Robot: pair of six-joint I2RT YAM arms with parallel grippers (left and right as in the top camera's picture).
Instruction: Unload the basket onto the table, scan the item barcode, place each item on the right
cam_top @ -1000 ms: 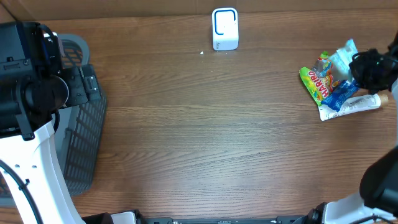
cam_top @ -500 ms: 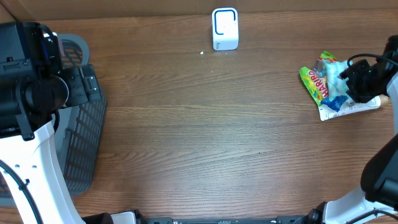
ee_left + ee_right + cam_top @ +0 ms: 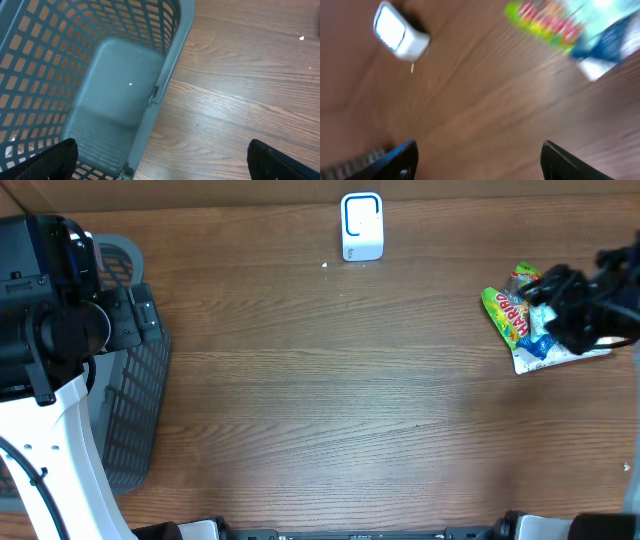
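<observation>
**Packet back on the pile — no item in either hand**

The pile of packets (image 3: 523,320) lay on the surface (image 3: 300,400) at its right edge, well apart from the white scanner (image 3: 361,225) standing at the far middle. The right hand (image 3: 479,150) hung over the pile with its fingers apart and nothing between them. The left hand (image 3: 160,155) stood wide apart and idle above the grey basket (image 3: 175,50). In my judgement the right hand had been holding the light-blue packet and had just released it onto the pile.

Limits of inspection — the right wrist view was badly blurred, showing the green, blue and light-blue packets and the scanner as smears. From overhead the right arm covered much of the pile. No barcode could be made out, nor could I tell which item was intended.
</observation>
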